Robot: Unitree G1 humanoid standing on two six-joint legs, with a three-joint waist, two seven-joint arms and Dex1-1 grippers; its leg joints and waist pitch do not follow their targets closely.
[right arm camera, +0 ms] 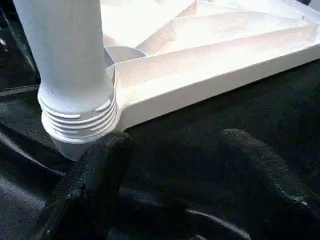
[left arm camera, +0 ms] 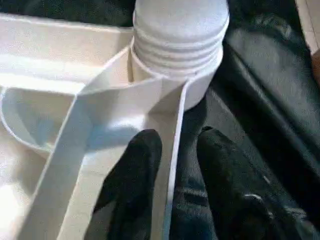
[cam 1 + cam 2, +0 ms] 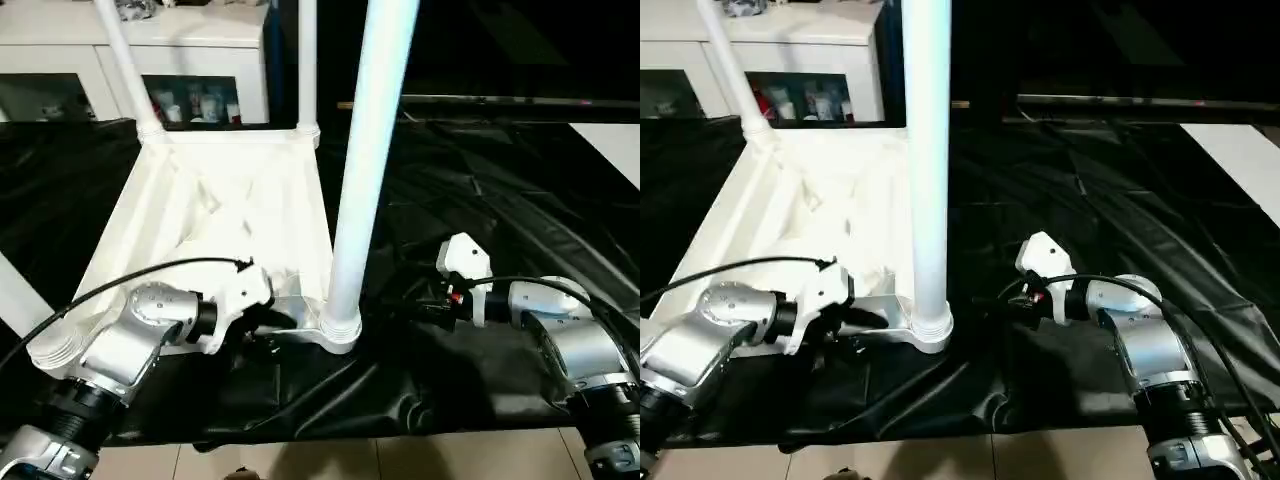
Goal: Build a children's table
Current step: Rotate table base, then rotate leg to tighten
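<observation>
Your tabletop (image 3: pixel 225 215) lies underside up on black sheeting (image 3: pixel 480 200), left of centre in the head views. A leg (image 3: pixel 365 160) stands upright in its near corner socket (image 3: pixel 338 330), two more at the far corners in the upper left. Your left hand (image 2: pixel 172 165) straddles the tabletop's near edge wall beside that socket, one finger inside, one outside, partly closed around it. Your right hand (image 1: pixel 172 165) is open, at centre right, fingers spread, low over the sheeting near the socket.

Looks like a home rm: white glass-door cabinet (image 3: pixel 150 70) (bottles inside), tiled floor (image 3: pixel 400 455), black sheet (image 3: pixel 500 200) as work surface.
</observation>
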